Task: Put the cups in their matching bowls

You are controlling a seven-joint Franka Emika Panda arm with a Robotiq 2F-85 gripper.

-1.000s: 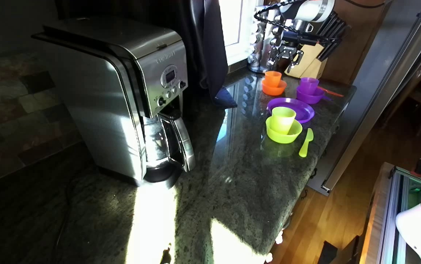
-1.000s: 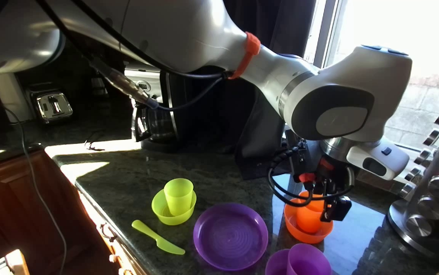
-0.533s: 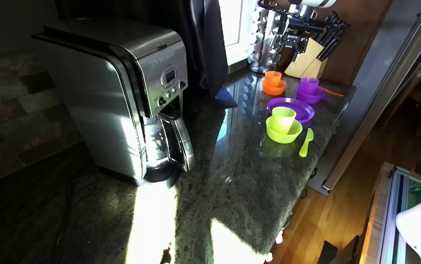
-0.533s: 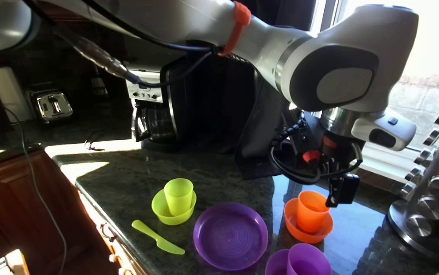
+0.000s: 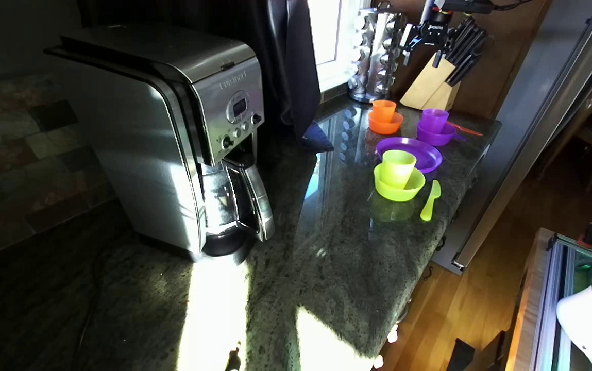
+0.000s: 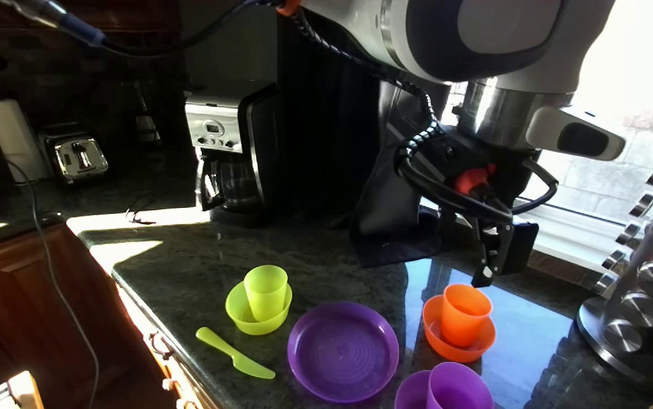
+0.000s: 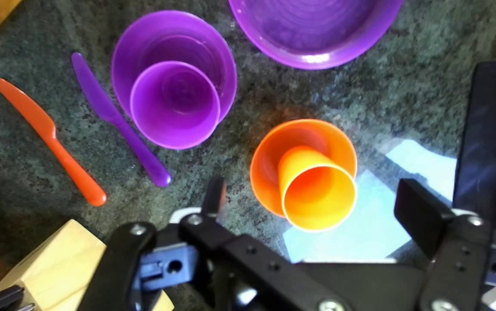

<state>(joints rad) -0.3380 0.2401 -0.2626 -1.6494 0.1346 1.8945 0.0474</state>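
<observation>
"Along the long edge of the dark speckled stone counter [image 5: 347, 257], what room is there?"

"A broad stretch of stone between the boxy steel-and-black coffee maker [image 5: 146, 154] and the lime green shallow plastic bowl [image 6: 255, 326]. The lime green plastic knife [image 6: 242, 360] lies near the edge."

"And the surface?"

"Polished: it mirrors the bright window [image 5: 324, 31] and carries hard sunlit patches [image 5: 218, 314] beside the coffee maker."

"What sits where?"

"Each to its colour: the yellow-green plastic tumbler [image 6: 266, 295] in that bowl, the orange plastic tumbler [image 6: 464, 321] in the orange shallow plastic bowl [image 6: 458, 354], the purple plastic tumbler [image 7: 175, 105] in the purple shallow plastic bowl [image 7: 144, 41]. The orange one may lean a little; these angles don't settle it."

"And the black two-fingered gripper [image 7: 312, 196]?"

"It hangs above the counter, fingers spread wide; in the wrist view the orange tumbler shows between them."

"What stands close by?"

"The tan wooden knife block [image 5: 429, 85] and the upright silver spice rack [image 5: 375, 67], at the gripper's end of the counter. The round purple plastic plate [image 6: 343, 352] lies between the lime green and orange bowls, and a purple plastic knife [image 7: 122, 125] just beside the purple bowl."
</observation>
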